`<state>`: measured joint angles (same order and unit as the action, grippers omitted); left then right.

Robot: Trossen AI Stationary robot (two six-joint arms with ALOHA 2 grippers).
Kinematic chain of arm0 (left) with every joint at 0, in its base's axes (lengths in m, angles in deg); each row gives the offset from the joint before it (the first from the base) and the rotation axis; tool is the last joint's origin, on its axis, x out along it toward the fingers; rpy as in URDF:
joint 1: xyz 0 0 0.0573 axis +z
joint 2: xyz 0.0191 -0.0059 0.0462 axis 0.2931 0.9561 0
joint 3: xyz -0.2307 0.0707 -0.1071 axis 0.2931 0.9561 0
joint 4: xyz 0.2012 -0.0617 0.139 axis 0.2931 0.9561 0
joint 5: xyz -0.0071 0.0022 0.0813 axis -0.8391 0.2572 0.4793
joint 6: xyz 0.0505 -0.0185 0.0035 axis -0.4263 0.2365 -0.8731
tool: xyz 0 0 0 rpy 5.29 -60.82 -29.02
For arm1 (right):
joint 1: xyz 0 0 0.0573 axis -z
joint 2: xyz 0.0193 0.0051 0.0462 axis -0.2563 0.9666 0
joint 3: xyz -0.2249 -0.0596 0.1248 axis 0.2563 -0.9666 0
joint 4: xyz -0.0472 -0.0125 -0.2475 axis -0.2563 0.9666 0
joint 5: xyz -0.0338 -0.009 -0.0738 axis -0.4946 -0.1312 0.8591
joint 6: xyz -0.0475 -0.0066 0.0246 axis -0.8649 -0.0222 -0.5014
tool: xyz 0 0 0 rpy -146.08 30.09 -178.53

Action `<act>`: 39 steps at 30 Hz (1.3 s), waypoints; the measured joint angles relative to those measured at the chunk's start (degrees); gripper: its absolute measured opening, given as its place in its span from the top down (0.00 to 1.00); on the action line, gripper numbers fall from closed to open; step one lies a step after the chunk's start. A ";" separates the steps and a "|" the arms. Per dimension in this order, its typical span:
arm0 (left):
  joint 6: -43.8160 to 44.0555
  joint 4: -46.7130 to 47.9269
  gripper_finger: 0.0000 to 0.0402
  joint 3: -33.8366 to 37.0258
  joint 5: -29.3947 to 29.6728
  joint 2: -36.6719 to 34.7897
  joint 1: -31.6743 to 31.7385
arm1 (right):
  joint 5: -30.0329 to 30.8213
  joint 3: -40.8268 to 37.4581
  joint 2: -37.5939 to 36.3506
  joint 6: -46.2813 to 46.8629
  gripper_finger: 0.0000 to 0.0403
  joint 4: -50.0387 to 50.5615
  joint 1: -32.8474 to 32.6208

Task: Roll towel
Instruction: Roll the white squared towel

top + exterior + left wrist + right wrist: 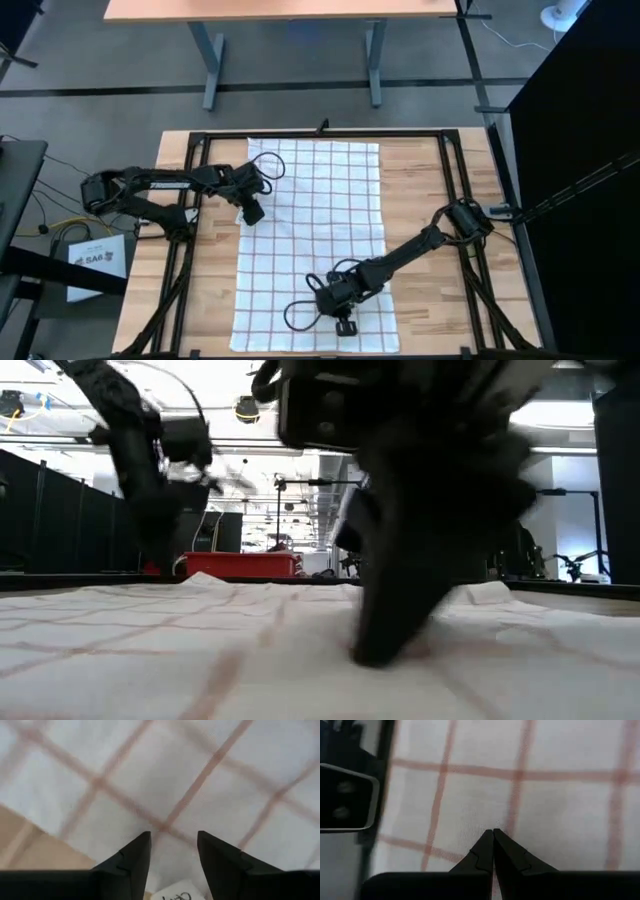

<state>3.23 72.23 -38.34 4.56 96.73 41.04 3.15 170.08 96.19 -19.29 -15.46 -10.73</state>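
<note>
The white towel (315, 230) with a thin reddish grid lies spread flat on the wooden table, its long side running from the far edge to the near edge. My left gripper (252, 213) is open over the towel's left edge, far half. A small white tag (175, 895) shows between its fingers (130, 860). I cannot tell whether it touches the cloth. My right gripper (345, 325) is shut, with its tips down on the towel close to its near edge. The towel also shows in the low view (200, 650). My right gripper has its shut fingertips (487, 842) on the towel's top side (485, 822), a little in from the near edge, slanting down from the table's right. Faint creases run out from the tips. Whether cloth is caught between them I cannot tell. The towel lies flat on the table.
A black frame (320, 133) runs around the tabletop. Bare wood (430, 200) lies to the right and left of the towel. A dark block (345, 795) at the near edge is part of my right gripper. A red box (240, 564) stands beyond the table.
</note>
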 joint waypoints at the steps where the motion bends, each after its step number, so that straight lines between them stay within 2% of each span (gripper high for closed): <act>1: -0.73 1.42 0.63 -1.19 -0.02 -1.35 -0.26 | 0.34 0.34 -0.17 -0.88 1.00 0.55 0.49; 4: -3.42 8.62 0.63 -3.85 -0.05 -4.57 -0.96 | 0.89 0.95 -0.47 -2.43 1.00 3.20 1.83; 10: -6.28 16.14 0.63 -7.40 0.11 -8.84 -2.07 | 0.84 1.10 -1.73 -5.61 1.00 10.04 4.48; 12: -6.49 16.23 0.63 -7.61 0.20 -9.51 -2.31 | -0.41 1.10 -2.02 -5.15 0.99 9.50 4.89; 15: -7.61 17.80 0.63 -7.63 0.32 -9.50 -2.29 | -5.44 1.06 -2.08 -4.99 0.95 6.79 4.23; 22: -8.46 18.03 0.63 -7.65 0.71 -8.91 -2.29 | -4.40 1.15 -2.05 -5.05 0.80 1.85 0.70; 30: -8.42 20.43 0.63 -7.72 -0.63 -8.89 -2.85 | -3.84 1.96 -3.06 -6.44 0.77 4.44 0.59; 34: -6.83 25.99 0.63 -10.69 -3.25 -9.09 -8.45 | -2.29 4.76 -5.01 -6.97 0.77 15.98 0.37; 39: 1.12 29.79 0.63 -16.19 -0.09 -9.04 -23.59 | 1.24 5.10 -9.23 -4.72 0.77 24.00 -3.39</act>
<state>4.34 102.03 -54.53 4.47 87.69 17.45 4.39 175.18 86.96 -24.01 8.54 -14.12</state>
